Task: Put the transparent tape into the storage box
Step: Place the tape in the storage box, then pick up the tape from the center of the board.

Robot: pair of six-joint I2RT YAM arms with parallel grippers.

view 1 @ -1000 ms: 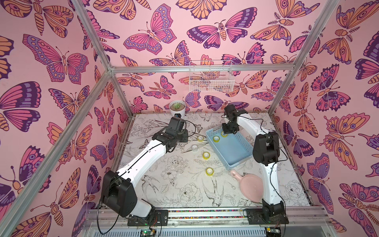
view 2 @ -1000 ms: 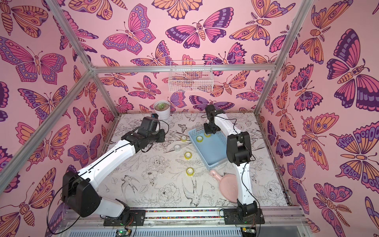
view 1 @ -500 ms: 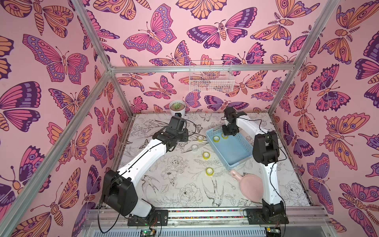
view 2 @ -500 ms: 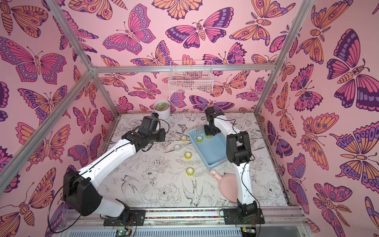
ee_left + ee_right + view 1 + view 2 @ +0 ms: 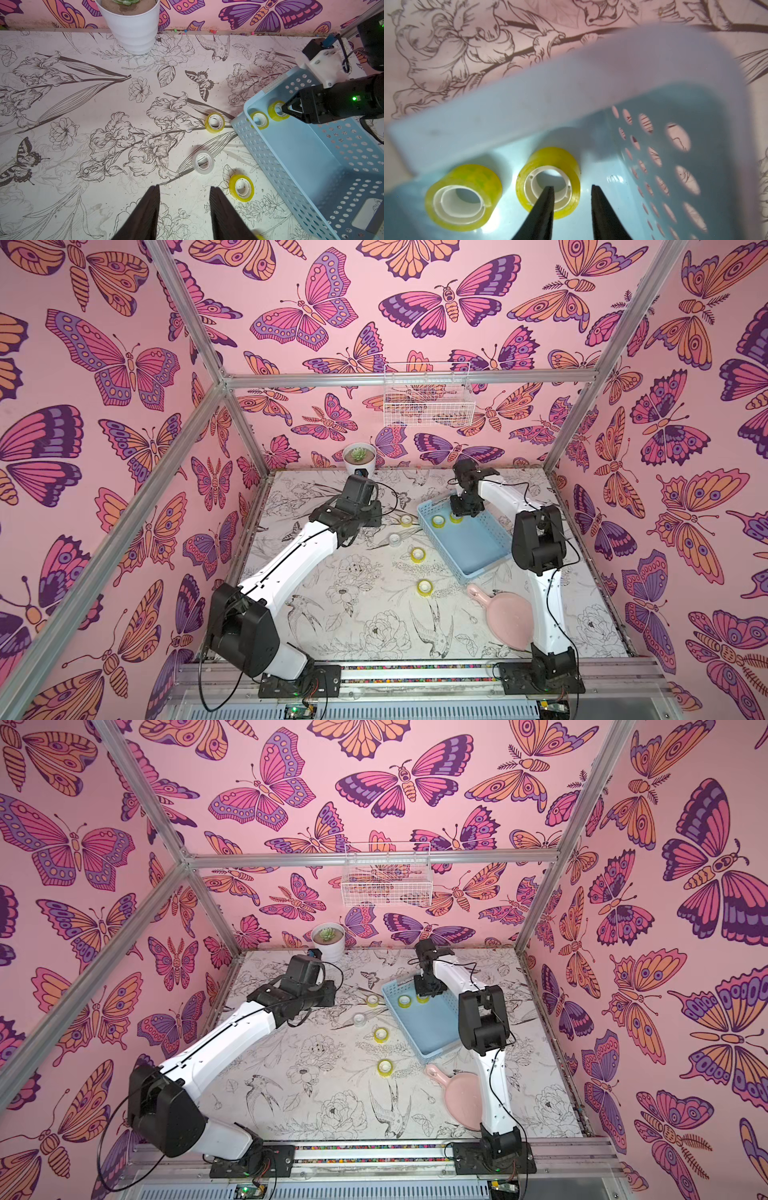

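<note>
Claws: the right claw (image 5: 571,186) was released, jaws parted; the left claw (image 5: 184,187) was likewise unclenched, nothing between its jaws, hovering above the table (image 5: 83,207).
Under right claw: a yellowish tape roll (image 5: 550,154) lay flat on the floor of the storage box (image 5: 550,93). One fingertip hung over its core hole and the other stood just outside its wall.
Beside that roll: a second tape roll (image 5: 467,172) sat close by, also inside the box, at the end where the right claw reached in.
Ahead of left claw: a yellow roll (image 5: 242,198) lay just off one finger. A clear roll (image 5: 204,170) lay a little farther on, and another yellow roll (image 5: 215,131) beyond that, near the box's corner. All three were on the table, outside the box.
Behind left claw: in a top view a last roll (image 5: 424,587) lay alone on the table.
Far beyond left claw: a white plant pot (image 5: 133,31) stood against the wall.
</note>
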